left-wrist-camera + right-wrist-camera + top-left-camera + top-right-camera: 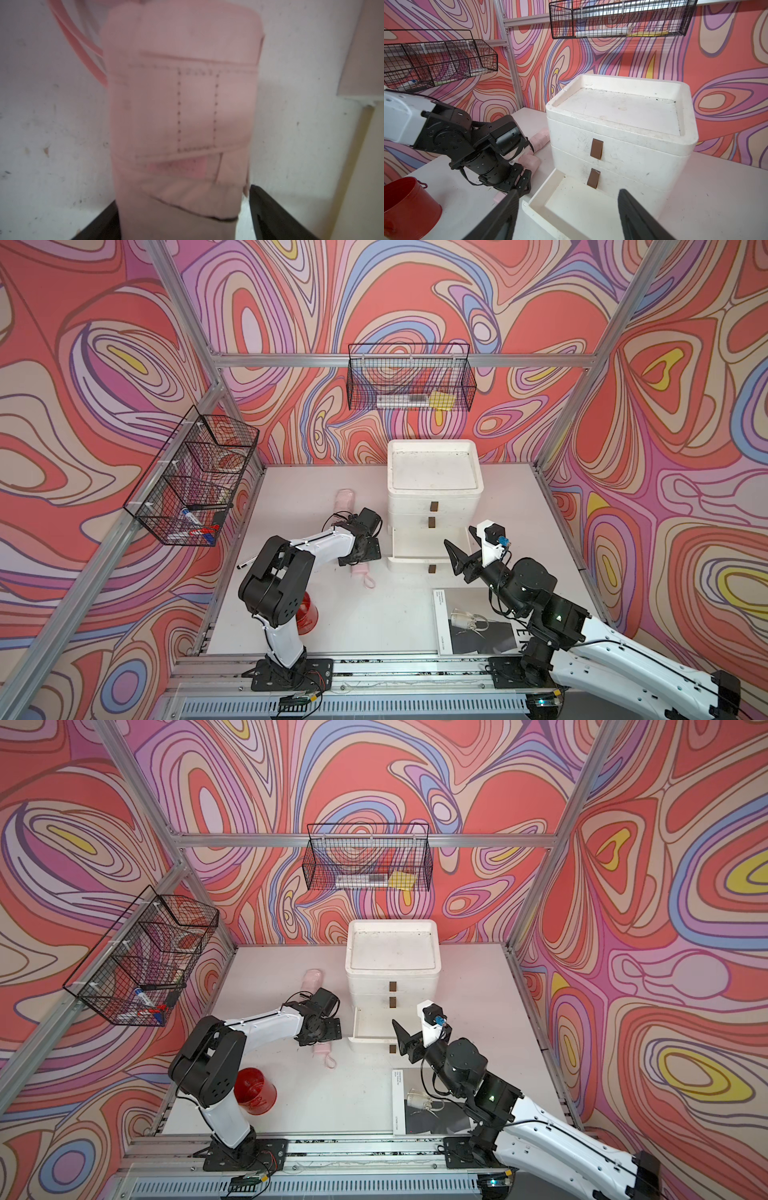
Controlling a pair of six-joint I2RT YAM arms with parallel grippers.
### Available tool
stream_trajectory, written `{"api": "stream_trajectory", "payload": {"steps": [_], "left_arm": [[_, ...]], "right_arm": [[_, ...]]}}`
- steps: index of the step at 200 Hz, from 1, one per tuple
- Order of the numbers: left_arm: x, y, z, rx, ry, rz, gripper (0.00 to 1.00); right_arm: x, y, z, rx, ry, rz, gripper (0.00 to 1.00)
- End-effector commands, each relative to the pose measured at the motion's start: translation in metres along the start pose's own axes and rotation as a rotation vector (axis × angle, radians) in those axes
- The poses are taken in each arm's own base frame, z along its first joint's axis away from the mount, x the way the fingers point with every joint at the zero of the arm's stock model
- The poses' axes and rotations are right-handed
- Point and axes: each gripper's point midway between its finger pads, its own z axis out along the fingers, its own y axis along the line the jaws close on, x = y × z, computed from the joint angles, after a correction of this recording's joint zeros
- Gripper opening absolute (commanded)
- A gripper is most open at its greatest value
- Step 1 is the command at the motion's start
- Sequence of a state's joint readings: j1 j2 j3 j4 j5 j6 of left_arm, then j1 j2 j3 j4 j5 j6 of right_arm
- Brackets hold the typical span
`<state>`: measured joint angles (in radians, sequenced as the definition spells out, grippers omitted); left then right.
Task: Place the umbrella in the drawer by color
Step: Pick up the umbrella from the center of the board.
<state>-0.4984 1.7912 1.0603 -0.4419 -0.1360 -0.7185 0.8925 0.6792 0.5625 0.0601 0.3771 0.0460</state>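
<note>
The pink folded umbrella (345,499) lies on the white table left of the white drawer unit (434,472), its strap end (368,581) nearer the front. My left gripper (360,549) is down over its middle. In the left wrist view the umbrella (182,104) fills the space between the open jaws, and a gap shows beside one finger (266,207). The bottom drawer (542,191) is pulled out and empty. Over it hovers my right gripper (569,192), open and holding nothing, also seen in a top view (459,537).
A red bucket (307,614) stands by the left arm's base. A magazine (469,635) carrying a small clear object lies front right. A pen (247,563) lies near the left edge. Wire baskets hang on the left wall (195,481) and the back wall (409,377).
</note>
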Motion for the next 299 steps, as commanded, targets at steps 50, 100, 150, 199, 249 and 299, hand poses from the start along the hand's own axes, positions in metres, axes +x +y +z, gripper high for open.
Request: {"api": "stream_trajectory", "payload": {"steps": [50, 100, 150, 199, 249, 299], "left_arm": [[0.002, 0.017, 0.021, -0.080, -0.037, -0.016, 0.36], [-0.028, 0.006, -0.025, 0.095, -0.267, -0.112, 0.34], [-0.068, -0.009, -0.143, 0.320, -0.594, 0.055, 0.33], [-0.055, -0.039, -0.270, 0.542, -0.918, 0.270, 0.30], [-0.029, -0.105, -0.304, 0.829, -0.920, 0.551, 0.31], [0.001, -0.143, -0.305, 1.011, -0.817, 0.754, 0.32]], "right_arm": [[0.001, -0.003, 0.001, 0.023, -0.009, 0.008, 0.79], [0.009, -0.009, 0.005, 0.068, 0.003, 0.004, 0.79], [-0.002, -0.011, 0.012, 0.105, 0.086, 0.040, 0.79], [-0.017, -0.005, 0.014, 0.091, 0.141, 0.114, 0.79], [-0.040, 0.006, 0.008, 0.034, 0.187, 0.195, 0.79], [-0.045, 0.038, 0.011, -0.116, 0.286, 0.235, 0.81]]}}
